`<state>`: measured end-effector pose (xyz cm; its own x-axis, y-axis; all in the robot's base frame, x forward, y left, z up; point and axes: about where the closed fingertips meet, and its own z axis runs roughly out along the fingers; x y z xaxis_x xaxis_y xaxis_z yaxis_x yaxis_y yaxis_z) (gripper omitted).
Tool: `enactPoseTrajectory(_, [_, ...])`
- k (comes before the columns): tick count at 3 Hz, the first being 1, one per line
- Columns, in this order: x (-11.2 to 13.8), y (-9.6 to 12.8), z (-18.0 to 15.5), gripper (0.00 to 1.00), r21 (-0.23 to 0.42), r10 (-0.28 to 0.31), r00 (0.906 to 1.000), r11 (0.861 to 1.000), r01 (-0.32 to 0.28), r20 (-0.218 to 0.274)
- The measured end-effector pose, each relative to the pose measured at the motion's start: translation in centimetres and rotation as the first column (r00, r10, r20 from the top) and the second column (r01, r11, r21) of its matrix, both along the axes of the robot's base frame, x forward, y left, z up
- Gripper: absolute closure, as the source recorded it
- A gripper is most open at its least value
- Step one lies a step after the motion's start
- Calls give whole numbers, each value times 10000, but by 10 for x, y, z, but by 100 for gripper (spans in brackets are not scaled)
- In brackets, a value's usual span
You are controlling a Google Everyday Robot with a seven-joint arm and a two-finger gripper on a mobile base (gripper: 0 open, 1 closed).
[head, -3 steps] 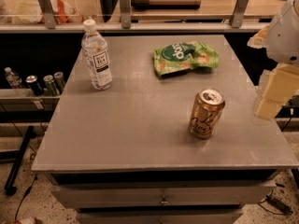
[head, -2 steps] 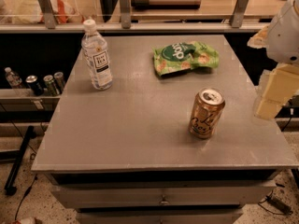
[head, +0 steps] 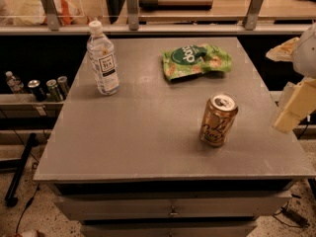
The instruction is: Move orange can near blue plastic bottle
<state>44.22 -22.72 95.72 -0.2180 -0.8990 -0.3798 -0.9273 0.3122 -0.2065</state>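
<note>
The orange can stands upright on the grey table, right of its middle and towards the front. The blue plastic bottle, clear with a white cap and a white label, stands upright at the table's back left. My gripper shows as a cream-coloured piece at the right edge of the camera view. It hangs beyond the table's right side, to the right of the can and apart from it. It holds nothing that I can see.
A green snack bag lies at the back of the table, right of centre. Small dark cans and a small bottle stand on a low shelf to the left. A counter with posts runs behind the table.
</note>
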Motion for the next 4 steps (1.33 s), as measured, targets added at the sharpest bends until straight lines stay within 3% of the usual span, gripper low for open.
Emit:
enactPoseTrajectory(1, [2, 4, -20, 0, 1817, 341, 9994, 9828, -325, -55])
enactPoseTrajectory(2, [4, 12, -29, 0, 3523, 740, 9973, 9332, -705, 37])
enactPoseTrajectory(3, [7, 20, -33, 0, 4817, 1077, 9939, 8698, -1067, 255])
enactPoseTrajectory(4, [7, 23, -31, 0, 4990, 1110, 9934, 8596, -1101, 279])
